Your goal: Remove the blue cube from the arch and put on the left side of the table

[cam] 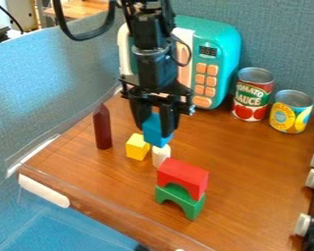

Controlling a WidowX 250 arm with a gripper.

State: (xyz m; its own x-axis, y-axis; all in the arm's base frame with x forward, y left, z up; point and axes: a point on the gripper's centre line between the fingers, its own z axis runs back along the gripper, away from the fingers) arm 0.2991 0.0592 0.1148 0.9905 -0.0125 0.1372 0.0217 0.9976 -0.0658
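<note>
The black gripper [155, 117] hangs over the middle of the table, shut on the blue cube [157, 131], which it holds above the wooden surface. Below and to the right, a green arch [179, 198] stands on the table with a red block [183, 175] on top of it. The blue cube is apart from both, up and to their left in the view. The wooden table [251, 166] extends to the left past a dark red bottle shape.
The dark red bottle [102, 127] stands at the left. A yellow block [137, 146] and a white cylinder [161, 155] are just below the gripper. Behind are a teal toy microwave [215, 54] and two cans [252, 95]. Stove knobs [303, 224] line the right edge.
</note>
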